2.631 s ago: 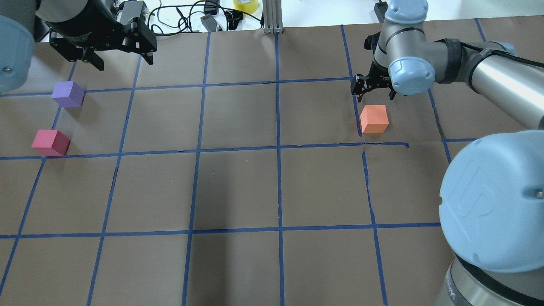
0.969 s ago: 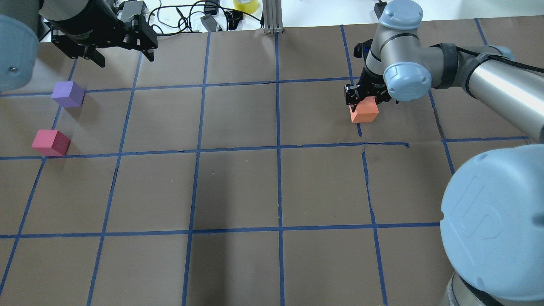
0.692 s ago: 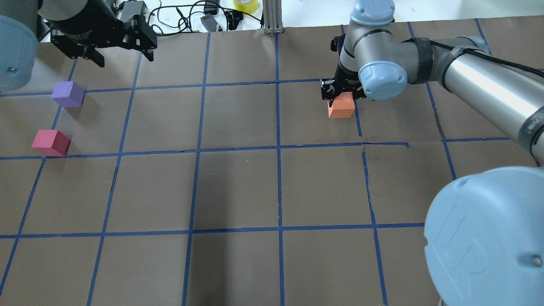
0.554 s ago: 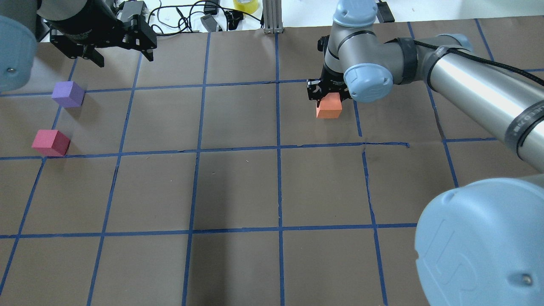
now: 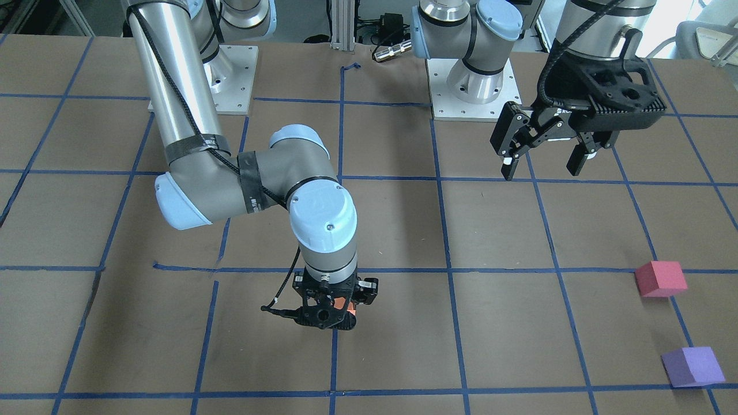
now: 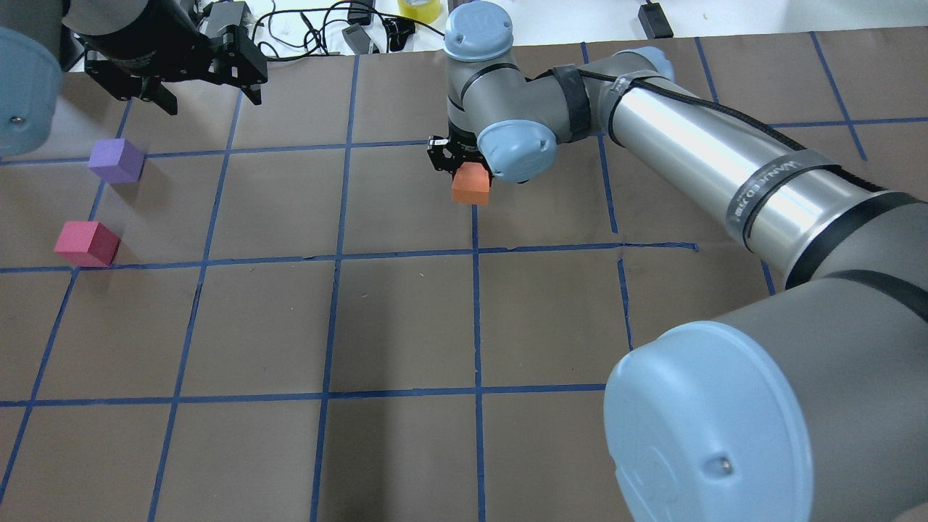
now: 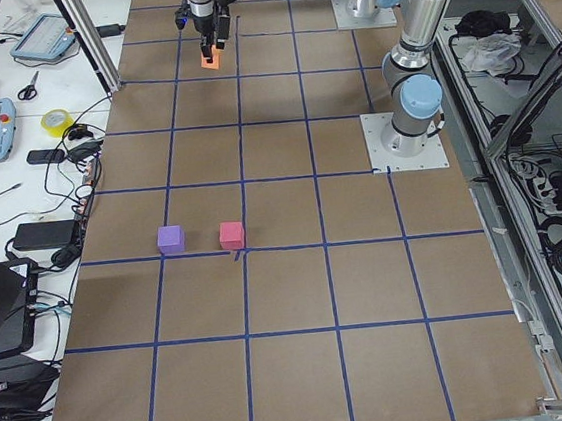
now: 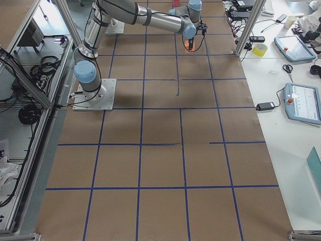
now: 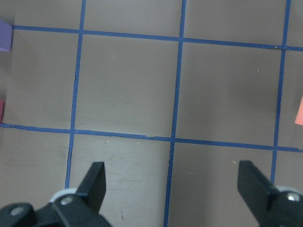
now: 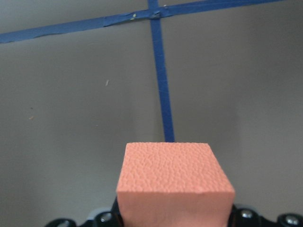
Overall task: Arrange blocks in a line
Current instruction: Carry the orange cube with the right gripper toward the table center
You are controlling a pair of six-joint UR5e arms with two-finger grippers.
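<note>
One orange block (image 6: 470, 185) gripped in right jaws.

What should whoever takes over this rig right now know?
Right gripper: shut on the orange block, held above the table near the middle tape line.
Left gripper: open, empty, hovering beyond the purple block.
Purple block and red block: on the table at the robot's left, apart.
Done: orange block picked up.
Left: set it in line with the other two.

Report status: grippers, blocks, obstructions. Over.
Right gripper shut on orange block, airborne. Left gripper open, empty. Red block, purple block resting far left. Nothing blocking.
</note>
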